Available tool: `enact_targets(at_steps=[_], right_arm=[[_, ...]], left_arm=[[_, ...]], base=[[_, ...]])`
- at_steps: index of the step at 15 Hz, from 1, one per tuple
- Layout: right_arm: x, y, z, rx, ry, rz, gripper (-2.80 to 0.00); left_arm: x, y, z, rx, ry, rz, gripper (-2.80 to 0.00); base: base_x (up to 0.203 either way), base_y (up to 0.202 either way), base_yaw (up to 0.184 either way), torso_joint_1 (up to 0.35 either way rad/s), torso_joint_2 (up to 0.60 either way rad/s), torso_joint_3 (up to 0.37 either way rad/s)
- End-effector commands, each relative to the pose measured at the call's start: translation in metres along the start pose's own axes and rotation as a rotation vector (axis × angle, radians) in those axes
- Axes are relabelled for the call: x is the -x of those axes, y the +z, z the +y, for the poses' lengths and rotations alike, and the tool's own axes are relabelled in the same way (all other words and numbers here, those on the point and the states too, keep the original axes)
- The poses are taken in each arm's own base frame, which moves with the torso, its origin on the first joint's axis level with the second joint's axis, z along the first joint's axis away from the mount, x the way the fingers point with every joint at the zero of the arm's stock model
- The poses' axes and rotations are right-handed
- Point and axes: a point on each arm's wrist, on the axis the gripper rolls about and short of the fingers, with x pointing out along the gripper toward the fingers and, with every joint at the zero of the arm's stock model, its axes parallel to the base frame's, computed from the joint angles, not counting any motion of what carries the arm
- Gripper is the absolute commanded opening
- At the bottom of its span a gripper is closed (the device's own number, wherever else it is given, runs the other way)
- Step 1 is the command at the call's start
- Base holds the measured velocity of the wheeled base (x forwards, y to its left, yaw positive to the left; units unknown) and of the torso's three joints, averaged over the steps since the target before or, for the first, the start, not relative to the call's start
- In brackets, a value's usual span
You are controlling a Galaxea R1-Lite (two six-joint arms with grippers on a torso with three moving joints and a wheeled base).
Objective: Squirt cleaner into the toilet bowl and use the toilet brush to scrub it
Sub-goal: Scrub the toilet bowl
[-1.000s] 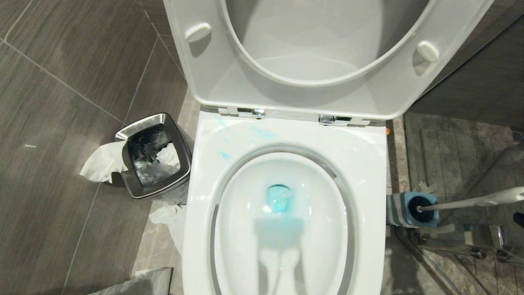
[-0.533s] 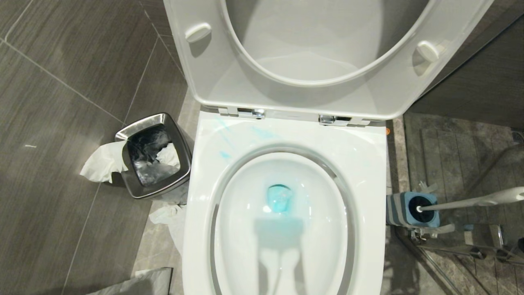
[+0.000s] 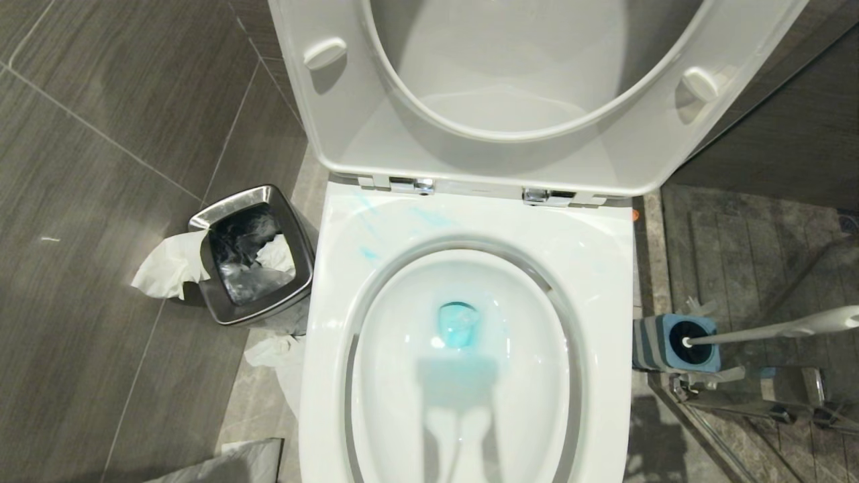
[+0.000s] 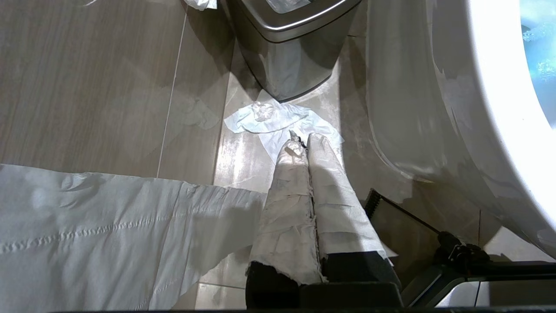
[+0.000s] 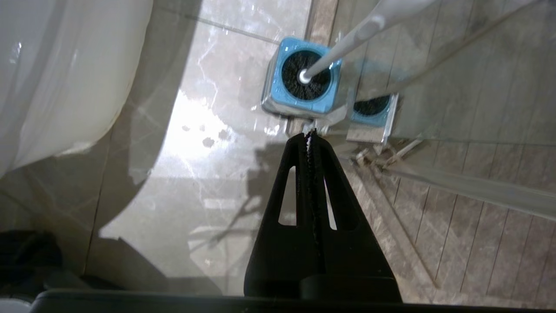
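The toilet brush (image 3: 772, 330) stands with its black head down in the blue-and-grey holder (image 3: 661, 343) on the floor to the right of the toilet, and its white handle leans away to the right. The toilet bowl (image 3: 463, 376) already has blue liquid in the water and blue streaks on the rim, so I judge the cleaner is in and the scrubbing remains. The cleaner bottle is not in view.

Your right gripper (image 5: 310, 133) hangs above the floor just beside the holder, with its jaws pressed together and holding nothing. Your left gripper (image 4: 302, 141), wrapped in paper, is also closed and empty, low near the steel waste bin (image 4: 286, 52).

Be careful here: the handle is slim and tilted. If you come down with closed jaws, you may push it and tip the holder. There is glass just behind, so a wide reach can hit it.
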Motion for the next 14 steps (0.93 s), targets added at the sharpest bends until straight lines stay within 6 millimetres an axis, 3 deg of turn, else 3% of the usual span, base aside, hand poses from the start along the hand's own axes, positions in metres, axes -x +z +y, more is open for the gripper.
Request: enact_targets(at_steps=[1, 2, 3, 7, 14], right_arm=[[0.0, 0.0, 0.0, 0.008, 0.0, -0.004, -2.8], [0.0, 0.0, 0.0, 0.012, -0.001, -0.003, -2.8], [0.0, -0.001, 0.0, 0.013, 0.0, -0.001, 0.0], [-0.007, -0.001, -0.001, 0.011, -0.026, 0.051, 0.0], [-0.051, 0.0, -0.006, -0.019, -0.065, 0.205, 0.0]], left_arm=[[0.0, 0.0, 0.0, 0.0, 0.0, 0.001, -2.8], [0.0, 0.0, 0.0, 0.0, -0.001, 0.001, -2.8], [0.0, 0.0, 0.0, 0.0, 0.0, 0.001, -2.8], [0.0, 0.0, 0.0, 0.0, 0.0, 0.001, -2.8], [0.0, 0.0, 0.0, 0.0, 0.0, 0.001, -2.8]], base=[[0.0, 0.0, 0.0, 0.0, 0.0, 0.0], [0.0, 0.0, 0.0, 0.0, 0.0, 0.0], [0.0, 0.0, 0.0, 0.0, 0.0, 0.0], [0.0, 0.0, 0.0, 0.0, 0.0, 0.0], [0.0, 0.0, 0.0, 0.0, 0.0, 0.0]])
